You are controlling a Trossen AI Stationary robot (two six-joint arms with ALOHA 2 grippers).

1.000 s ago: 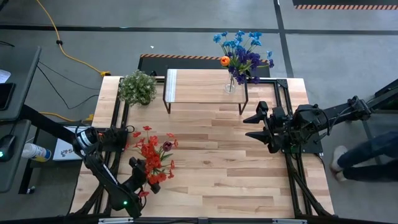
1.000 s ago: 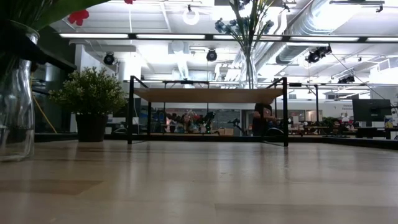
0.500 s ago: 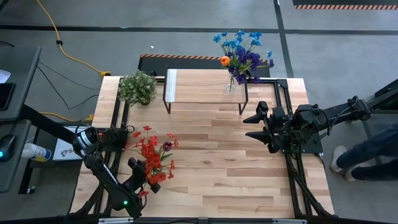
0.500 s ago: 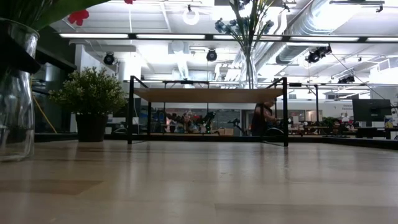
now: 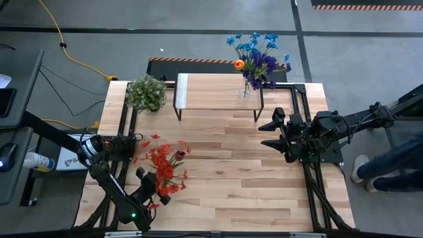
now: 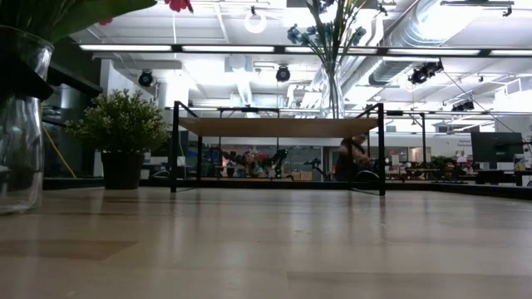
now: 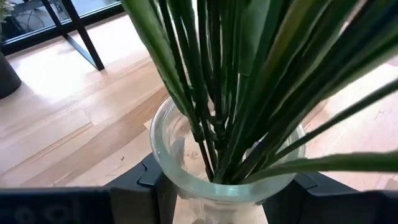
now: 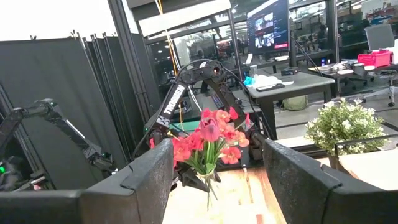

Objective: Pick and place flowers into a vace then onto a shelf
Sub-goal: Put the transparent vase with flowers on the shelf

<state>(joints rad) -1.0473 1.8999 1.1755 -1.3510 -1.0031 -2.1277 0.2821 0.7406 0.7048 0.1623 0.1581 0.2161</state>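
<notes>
Two glass vases in play. Left gripper, near-left of table, has its fingers on both sides of a clear vase of red flowers; grip or just bracketing, can't tell. Right gripper waits mid-right, jaws wide, empty. Blue/purple flowers w/ orange tulip sit in 2nd vase on shelf, far side.

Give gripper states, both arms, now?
Left gripper: closed around glass vase of red flowers.
Right gripper: open, empty.
</notes>
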